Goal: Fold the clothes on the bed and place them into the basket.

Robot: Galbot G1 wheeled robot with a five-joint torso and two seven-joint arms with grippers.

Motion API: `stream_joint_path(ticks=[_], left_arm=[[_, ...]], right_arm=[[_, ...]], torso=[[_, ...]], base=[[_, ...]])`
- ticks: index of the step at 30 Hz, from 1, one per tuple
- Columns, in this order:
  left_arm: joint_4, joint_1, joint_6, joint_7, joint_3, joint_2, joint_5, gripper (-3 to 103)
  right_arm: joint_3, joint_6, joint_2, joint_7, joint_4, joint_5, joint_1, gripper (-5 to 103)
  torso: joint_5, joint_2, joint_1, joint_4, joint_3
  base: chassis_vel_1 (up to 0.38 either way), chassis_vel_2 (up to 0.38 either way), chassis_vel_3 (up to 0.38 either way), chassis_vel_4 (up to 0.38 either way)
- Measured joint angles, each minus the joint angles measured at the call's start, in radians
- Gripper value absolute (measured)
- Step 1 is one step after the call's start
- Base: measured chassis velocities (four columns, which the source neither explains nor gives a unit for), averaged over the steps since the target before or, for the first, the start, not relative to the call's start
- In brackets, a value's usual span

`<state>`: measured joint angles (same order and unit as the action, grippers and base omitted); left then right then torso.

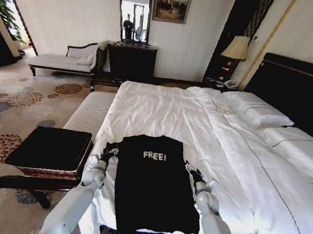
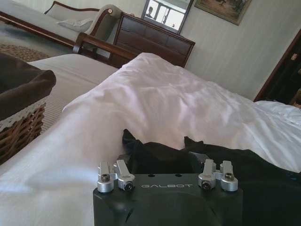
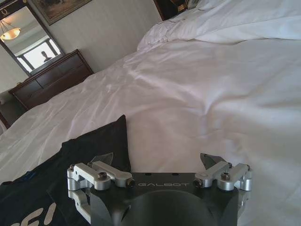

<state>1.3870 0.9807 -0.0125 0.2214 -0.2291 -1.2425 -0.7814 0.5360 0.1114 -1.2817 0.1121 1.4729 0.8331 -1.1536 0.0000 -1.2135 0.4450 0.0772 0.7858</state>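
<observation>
Handling call: black "FREE!" T-shirt (image 1: pixel 156 183) lies flat on the white bed (image 1: pixel 163 109), thin and limp, will sag and slide on the duvet. Left gripper (image 1: pixel 110 152) and right gripper (image 1: pixel 191 171) sit at its shoulder edges; neither pinches cloth yet. Pinch the shoulder seams. Wicker basket (image 1: pixel 54 150) stands just beside the bed.

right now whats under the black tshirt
The T-shirt lies flat on the bed's white duvet. Whatever else sits beneath is covered by the fabric.
</observation>
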Motion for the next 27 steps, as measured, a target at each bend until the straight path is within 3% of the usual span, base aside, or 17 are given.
stream_joint_path(ticks=[1,3,5,6,8,15,17,20,27], left_arm=[[0.000,0.000,0.000,0.000,0.000,0.000,0.000,66],[-0.025,-0.003,0.009,0.001,-0.002,-0.004,0.005,55],[-0.031,-0.003,0.013,0.001,-0.004,-0.004,0.008,55],[-0.035,-0.003,0.019,0.002,-0.007,-0.003,0.010,44],[-0.036,-0.003,0.021,0.002,-0.008,-0.001,0.011,44],[-0.040,-0.014,0.027,0.008,-0.008,0.005,0.025,11],[-0.040,-0.014,0.028,0.009,-0.007,0.005,0.030,11],[-0.040,-0.014,0.033,0.012,-0.005,0.006,0.057,2],[-0.039,-0.012,0.049,-0.004,0.009,0.010,0.121,2]], right_arm=[[0.000,0.000,0.000,0.000,0.000,0.000,0.000,100],[0.004,0.000,0.005,0.001,-0.001,0.003,-0.001,100],[0.006,0.000,0.007,0.001,-0.001,0.004,-0.003,100],[0.008,0.000,0.010,0.001,-0.003,0.002,-0.007,100],[0.011,0.000,0.012,0.000,-0.006,0.001,-0.010,100],[0.014,-0.001,0.002,-0.004,-0.013,-0.007,-0.020,100],[0.012,-0.001,0.000,-0.004,-0.012,-0.008,-0.020,100],[0.008,-0.001,-0.001,-0.004,-0.009,-0.009,-0.015,100],[0.011,-0.001,0.001,-0.004,-0.008,-0.009,-0.015,100]], torso=[[0.0000,0.000,0.000,0.0000,0.000],[-0.0001,0.000,0.000,0.0000,0.000],[0.0000,0.000,0.000,-0.0001,0.000],[-0.0001,0.000,0.000,-0.0001,0.000],[0.0000,0.000,0.000,0.0000,0.000],[0.0000,0.000,0.000,0.0000,0.000],[0.0000,0.000,0.000,0.0000,0.000],[-0.0001,0.000,0.000,0.0000,0.000],[-0.0001,0.000,0.000,-0.0002,0.000]], base=[[0.000,0.000,0.000,0.000],[0.000,0.000,0.000,0.000],[0.000,0.000,0.000,0.000],[0.000,0.000,0.000,0.000],[0.000,0.000,0.000,0.000],[0.000,0.000,0.000,0.000],[0.000,0.000,0.000,0.000],[0.000,0.000,0.000,0.000],[0.000,0.000,0.000,0.000]])
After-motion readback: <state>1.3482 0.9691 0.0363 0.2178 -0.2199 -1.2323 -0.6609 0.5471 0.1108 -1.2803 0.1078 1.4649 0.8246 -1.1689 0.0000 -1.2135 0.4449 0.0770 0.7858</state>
